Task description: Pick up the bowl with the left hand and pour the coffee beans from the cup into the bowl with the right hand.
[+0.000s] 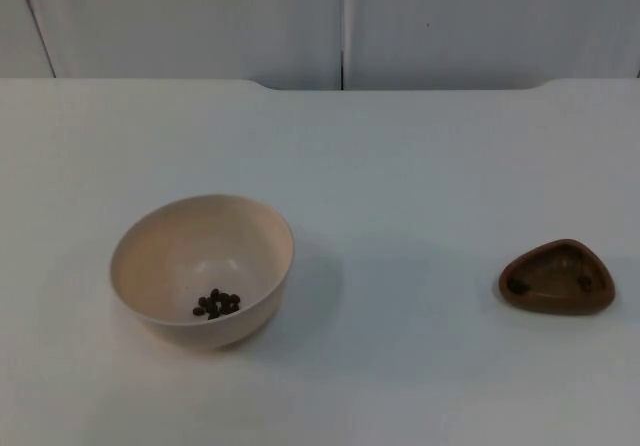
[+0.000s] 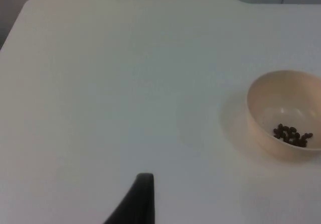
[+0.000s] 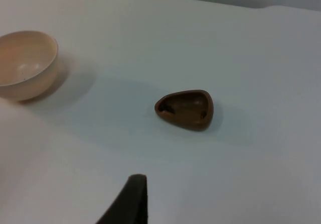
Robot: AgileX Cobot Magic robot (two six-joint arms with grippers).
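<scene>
We see the cream bowl standing upright on the white table, nearest the camera on the left arm's side, with a small cluster of coffee beans lying at its bottom. Well apart from it, on the right arm's side, sits the brown cup, a shallow, rounded-triangle dish resting flat on the table with a few dark specks inside that we take for leftover beans, though we cannot be sure. Behind both, the table runs back to the grey partition wall.

From the left wrist we see one black fingertip hanging over bare table, the bowl off to one side and untouched; from the right wrist one black fingertip hangs short of the cup. We cannot tell whether either gripper is open or closed, since only a single finger of each shows. Neither holds anything.

We judge that beans already lie in the bowl and both vessels rest on the table, so the pour looks done. If any step remains, the left gripper would need to reach the bowl's rim and the right the cup's.
</scene>
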